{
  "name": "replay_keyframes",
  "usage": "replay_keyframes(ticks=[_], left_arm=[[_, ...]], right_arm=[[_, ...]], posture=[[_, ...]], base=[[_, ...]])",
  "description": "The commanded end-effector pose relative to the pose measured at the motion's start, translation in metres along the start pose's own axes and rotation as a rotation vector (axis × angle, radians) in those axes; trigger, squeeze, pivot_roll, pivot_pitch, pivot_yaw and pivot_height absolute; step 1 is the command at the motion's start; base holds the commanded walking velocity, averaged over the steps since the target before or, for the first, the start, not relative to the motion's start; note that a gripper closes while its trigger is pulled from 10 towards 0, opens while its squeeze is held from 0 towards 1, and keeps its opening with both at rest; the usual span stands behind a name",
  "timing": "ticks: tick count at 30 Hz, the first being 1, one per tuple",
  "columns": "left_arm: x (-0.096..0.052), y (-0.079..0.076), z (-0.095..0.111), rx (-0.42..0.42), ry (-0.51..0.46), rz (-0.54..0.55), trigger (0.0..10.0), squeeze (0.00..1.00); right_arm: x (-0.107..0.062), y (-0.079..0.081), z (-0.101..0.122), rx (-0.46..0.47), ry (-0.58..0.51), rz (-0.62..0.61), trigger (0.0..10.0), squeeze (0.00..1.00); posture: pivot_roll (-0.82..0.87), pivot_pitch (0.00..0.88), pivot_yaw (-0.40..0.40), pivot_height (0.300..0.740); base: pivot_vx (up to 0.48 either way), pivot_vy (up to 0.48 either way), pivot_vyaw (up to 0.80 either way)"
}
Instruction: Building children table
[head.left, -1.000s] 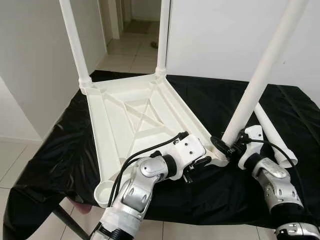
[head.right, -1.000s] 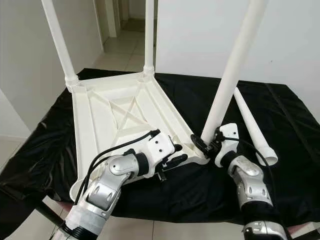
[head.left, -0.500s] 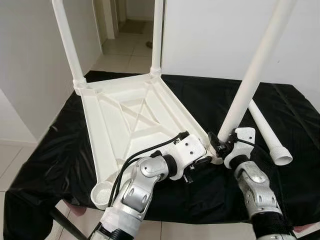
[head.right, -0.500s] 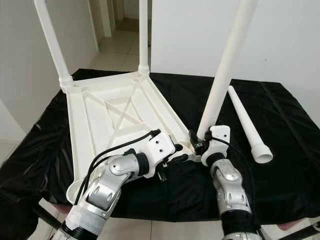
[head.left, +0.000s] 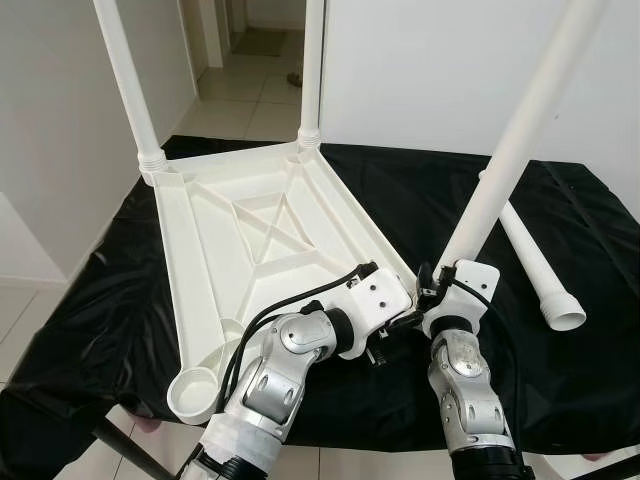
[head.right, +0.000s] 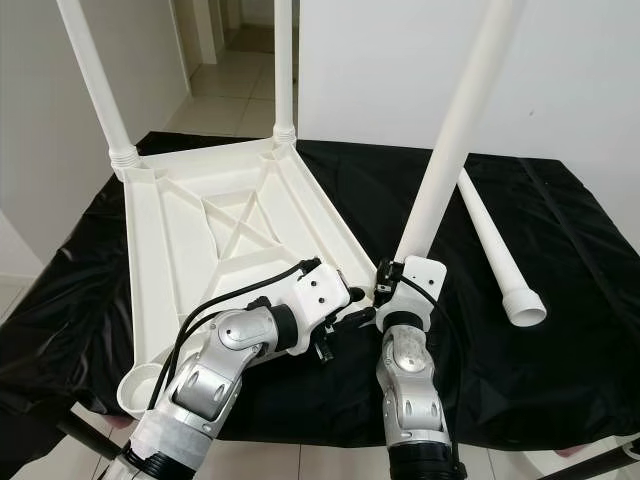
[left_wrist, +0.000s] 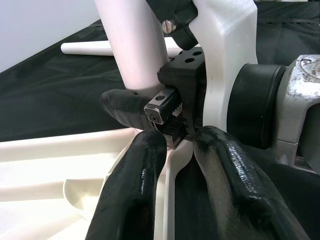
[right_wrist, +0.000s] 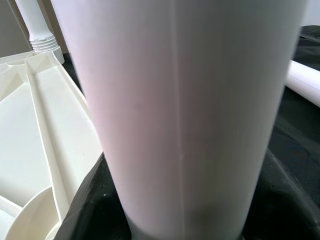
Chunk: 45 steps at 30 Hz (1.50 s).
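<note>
White plastic tabletop (head.left: 260, 240) lies upside down on the bench (head.left: 100, 310), which has a black cloth. Two legs (head.left: 125, 85) stand in its far corners. At the near right corner the right gripper (head.left: 432, 292) is clamped on a third leg (head.left: 500, 170), tilted to the right. The left gripper (head.left: 405, 322) is beside it at the tabletop's edge. A loose leg (head.right: 490, 245) lies on the cloth.

In the left wrist view, the left fingers (left_wrist: 135, 195) are apart, astride the tabletop's edge.

In the right wrist view, the third leg is very close.
</note>
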<state>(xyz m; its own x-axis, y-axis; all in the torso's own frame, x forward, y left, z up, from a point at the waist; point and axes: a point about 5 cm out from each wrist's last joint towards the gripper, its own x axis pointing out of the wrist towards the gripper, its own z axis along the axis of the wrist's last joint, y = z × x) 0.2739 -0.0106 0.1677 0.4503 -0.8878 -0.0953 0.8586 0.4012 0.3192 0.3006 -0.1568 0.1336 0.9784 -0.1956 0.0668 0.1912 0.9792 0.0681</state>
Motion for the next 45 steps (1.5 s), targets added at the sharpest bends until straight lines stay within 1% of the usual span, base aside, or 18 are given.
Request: replay_keyframes(ticks=[1, 3, 4, 5, 6, 10, 14, 15, 16, 17, 22, 24, 25, 28, 30, 35, 38, 45], left_arm=[[0.001, -0.003, -0.005, -0.051, 0.005, 0.166, 10.0, 0.0], [0.001, -0.003, -0.005, -0.052, 0.005, 0.166, 10.0, 0.0], [0.001, -0.003, -0.005, -0.052, 0.005, 0.167, 10.0, 0.0], [0.001, -0.003, -0.005, -0.052, 0.005, 0.167, 10.0, 0.0], [0.001, -0.002, -0.005, -0.052, 0.004, 0.169, 10.0, 0.0], [0.001, -0.002, -0.004, -0.053, 0.002, 0.172, 10.0, 0.0], [0.001, -0.002, -0.003, -0.053, -0.001, 0.173, 10.0, 0.0], [0.001, -0.001, -0.004, -0.053, 0.0, 0.173, 10.0, 0.0], [0.001, -0.001, -0.004, -0.053, 0.0, 0.173, 10.0, 0.0], [0.001, -0.001, -0.004, -0.051, 0.0, 0.174, 10.0, 0.0], [0.001, 0.001, -0.003, -0.048, 0.0, 0.177, 10.0, 0.0], [0.001, 0.001, -0.003, -0.048, 0.0, 0.178, 10.0, 0.0], [0.001, 0.001, -0.003, -0.046, 0.0, 0.176, 10.0, 0.0], [0.001, 0.001, -0.003, -0.043, -0.001, 0.173, 10.0, 0.0], [0.001, 0.001, -0.003, -0.043, -0.001, 0.173, 10.0, 0.0], [0.001, 0.003, -0.002, -0.036, -0.001, 0.173, 10.0, 0.0], [0.001, 0.003, -0.002, -0.035, -0.001, 0.172, 10.0, 0.0], [0.003, 0.002, 0.0, -0.029, -0.007, 0.161, 10.0, 0.0]], right_arm=[[-0.005, 0.005, -0.016, -0.003, 0.088, 0.027, 10.0, 0.0], [-0.006, 0.005, -0.015, -0.006, 0.094, 0.012, 10.0, 0.0], [-0.007, 0.006, -0.015, -0.008, 0.095, 0.007, 10.0, 0.06], [-0.007, 0.006, -0.015, -0.008, 0.095, 0.007, 10.0, 0.06], [-0.007, 0.006, -0.012, -0.005, 0.08, 0.021, 10.0, 1.0], [-0.004, 0.003, -0.004, 0.026, 0.038, 0.057, 10.0, 1.0], [0.003, -0.007, 0.001, -0.003, 0.031, 0.135, 10.0, 1.0], [0.004, -0.009, 0.002, -0.016, 0.028, 0.161, 10.0, 0.38], [0.004, -0.009, 0.002, -0.016, 0.028, 0.161, 10.0, 0.38], [0.006, -0.012, 0.003, -0.02, 0.03, 0.191, 10.0, 0.0], [0.014, -0.031, 0.006, -0.06, 0.045, 0.357, 10.0, 0.0], [0.015, -0.035, 0.006, -0.057, 0.051, 0.381, 10.0, 0.0], [0.018, -0.042, 0.006, -0.083, 0.06, 0.439, 10.0, 0.0], [0.017, -0.046, 0.001, -0.119, 0.09, 0.556, 10.0, 0.0], [0.017, -0.046, 0.001, -0.119, 0.09, 0.556, 10.0, 0.0], [0.018, -0.046, 0.002, -0.149, 0.072, 0.683, 10.0, 0.0], [0.019, -0.044, 0.003, -0.147, 0.063, 0.705, 10.0, 0.0], [0.029, -0.04, 0.008, -0.204, 0.022, 0.774, 10.0, 0.0]], posture=[[-0.03, 0.039, -0.015, 0.74], [-0.03, 0.039, -0.015, 0.74], [-0.02, 0.038, -0.018, 0.74], [-0.02, 0.038, -0.018, 0.74], [-0.03, 0.036, -0.018, 0.74], [-0.03, 0.035, -0.018, 0.74], [-0.03, 0.036, -0.018, 0.74], [-0.03, 0.036, -0.019, 0.74], [-0.03, 0.036, -0.019, 0.74], [-0.03, 0.036, -0.019, 0.74], [-0.03, 0.031, -0.015, 0.74], [-0.03, 0.031, -0.015, 0.74], [-0.03, 0.029, -0.014, 0.74], [-0.03, 0.023, -0.009, 0.74], [-0.03, 0.023, -0.009, 0.74], [-0.02, 0.013, -0.005, 0.74], [-0.02, 0.011, -0.002, 0.74], [-0.02, 0.002, 0.004, 0.74]], base=[[0.0, 0.0, 0.0], [0.0, 0.0, 0.0], [0.0, 0.0, 0.0], [0.0, 0.0, 0.0], [0.0, 0.0, 0.0], [0.0, 0.0, 0.0], [0.0, 0.0, 0.0], [0.0, 0.0, 0.0], [0.0, 0.0, 0.0], [0.0, 0.0, 0.0], [0.0, 0.0, 0.0], [0.0, 0.0, 0.0], [0.0, 0.0, 0.0], [0.0, 0.0, 0.0], [0.0, 0.0, 0.0], [0.0, 0.0, 0.0], [0.0, 0.0, 0.0], [0.0, 0.0, 0.0]])
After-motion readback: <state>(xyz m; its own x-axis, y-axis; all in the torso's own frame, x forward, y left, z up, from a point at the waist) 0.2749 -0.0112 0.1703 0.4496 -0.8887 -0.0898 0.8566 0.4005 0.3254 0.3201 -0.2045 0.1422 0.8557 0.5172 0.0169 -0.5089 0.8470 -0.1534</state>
